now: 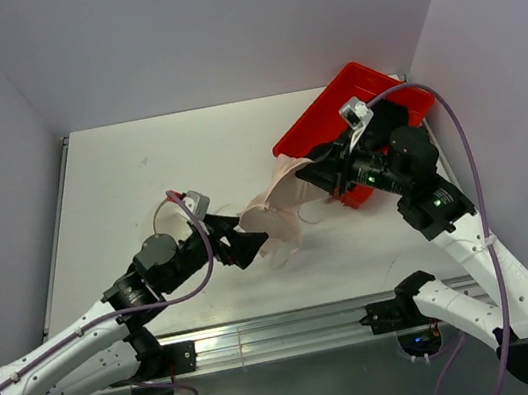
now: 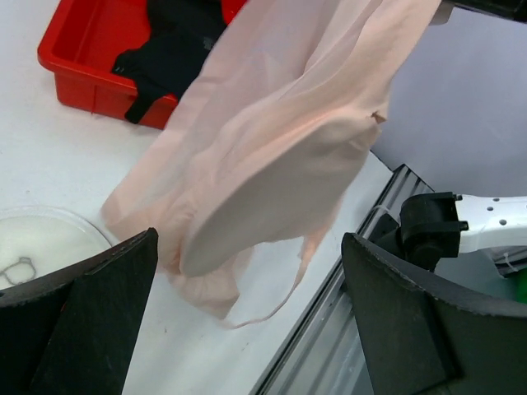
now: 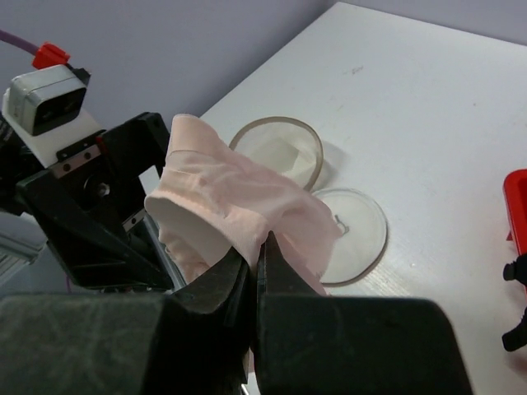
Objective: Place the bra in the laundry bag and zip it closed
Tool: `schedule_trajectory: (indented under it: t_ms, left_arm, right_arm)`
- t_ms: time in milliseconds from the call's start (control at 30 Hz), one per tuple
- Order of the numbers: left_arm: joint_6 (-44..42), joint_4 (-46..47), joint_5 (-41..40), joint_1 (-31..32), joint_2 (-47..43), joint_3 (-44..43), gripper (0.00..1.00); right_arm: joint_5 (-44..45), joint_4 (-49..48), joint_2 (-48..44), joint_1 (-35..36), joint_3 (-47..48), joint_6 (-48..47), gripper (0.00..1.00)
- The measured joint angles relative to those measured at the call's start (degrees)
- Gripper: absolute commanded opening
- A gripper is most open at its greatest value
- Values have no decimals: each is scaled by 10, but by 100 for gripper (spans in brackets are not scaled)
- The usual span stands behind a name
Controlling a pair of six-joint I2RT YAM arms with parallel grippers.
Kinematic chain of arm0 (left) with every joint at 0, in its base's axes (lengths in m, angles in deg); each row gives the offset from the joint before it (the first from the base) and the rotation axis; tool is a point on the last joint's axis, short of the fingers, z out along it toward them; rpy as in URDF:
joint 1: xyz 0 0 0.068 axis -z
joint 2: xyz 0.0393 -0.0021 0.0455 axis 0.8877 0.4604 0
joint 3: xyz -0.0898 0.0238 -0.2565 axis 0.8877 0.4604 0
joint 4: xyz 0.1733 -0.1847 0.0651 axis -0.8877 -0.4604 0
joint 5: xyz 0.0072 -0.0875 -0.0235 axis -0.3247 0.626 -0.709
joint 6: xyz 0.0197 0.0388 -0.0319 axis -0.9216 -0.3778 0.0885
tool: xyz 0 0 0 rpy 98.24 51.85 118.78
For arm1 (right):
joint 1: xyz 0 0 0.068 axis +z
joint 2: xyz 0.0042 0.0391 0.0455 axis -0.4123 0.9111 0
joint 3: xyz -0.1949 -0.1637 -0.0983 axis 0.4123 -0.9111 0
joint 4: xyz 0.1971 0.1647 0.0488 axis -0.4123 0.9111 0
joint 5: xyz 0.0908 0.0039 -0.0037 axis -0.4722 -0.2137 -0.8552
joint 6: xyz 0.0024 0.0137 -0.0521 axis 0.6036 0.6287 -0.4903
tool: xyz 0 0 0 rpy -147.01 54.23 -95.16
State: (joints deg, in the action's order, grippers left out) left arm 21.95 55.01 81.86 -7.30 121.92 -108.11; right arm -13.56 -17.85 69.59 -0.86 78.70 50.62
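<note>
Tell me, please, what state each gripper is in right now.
Left gripper: open, jaws wide, gripping nothing.
Right gripper: closed, pinching the pale pink fabric bra.

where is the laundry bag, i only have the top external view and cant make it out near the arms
Observer: The right wrist view shows the laundry bag standing mouth up on the table, just past the left gripper.
Operator: is it unzipped
Observer: Yes, the lid lies flat on the table right beside the bag.
Operator: is left gripping too
Observer: No. In the left wrist view its jaws stand wide open; only the right gripper is shut on the bra.
</note>
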Motion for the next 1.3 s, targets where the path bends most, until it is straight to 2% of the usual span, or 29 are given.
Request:
schedule_trajectory:
  t_ms: [200, 400, 433, 500, 533, 600, 633, 700, 733, 900, 1033, 1300]
  left_arm:
    - [-11, -1, 10, 0, -9, 0, 97]
    - [-11, 9, 43, 0, 16, 0, 91]
    - [-10, 13, 49, 0, 18, 0, 84]
    - [-9, 20, 59, 0, 20, 0, 75]
    - [-9, 24, 63, 0, 21, 0, 61]
    - [-5, 32, 68, 0, 24, 0, 40]
    - [-6, 36, 70, 0, 27, 0, 25]
    - [-3, 36, 69, 0, 33, 0, 6]
    - [0, 36, 66, 0, 35, 0, 0]
    - [20, 20, 26, 0, 61, -13, 0]
    - [47, -12, -8, -6, 95, -49, 0]
    - [113, -24, 12, -99, 160, -89, 0]
  right_arm:
    - [-29, 12, 0, 0, 21, -2, 0]
    - [-43, 27, 3, 6, 21, -3, 0]
    - [-43, 30, 5, 8, 23, -4, 0]
    - [-42, 38, 14, 15, 29, -8, 0]
    - [-41, 40, 17, 19, 31, -9, 0]
    - [-39, 45, 22, 28, 34, -12, 0]
    - [-37, 48, 23, 31, 35, -13, 0]
    - [-31, 50, 23, 35, 37, -15, 0]
    - [-27, 51, 23, 36, 38, -17, 0]
    - [11, 58, 22, 47, 42, -35, 0]
    - [82, 69, 12, 86, 43, -66, 0]
    - [258, 63, -47, 210, 27, -137, 0]
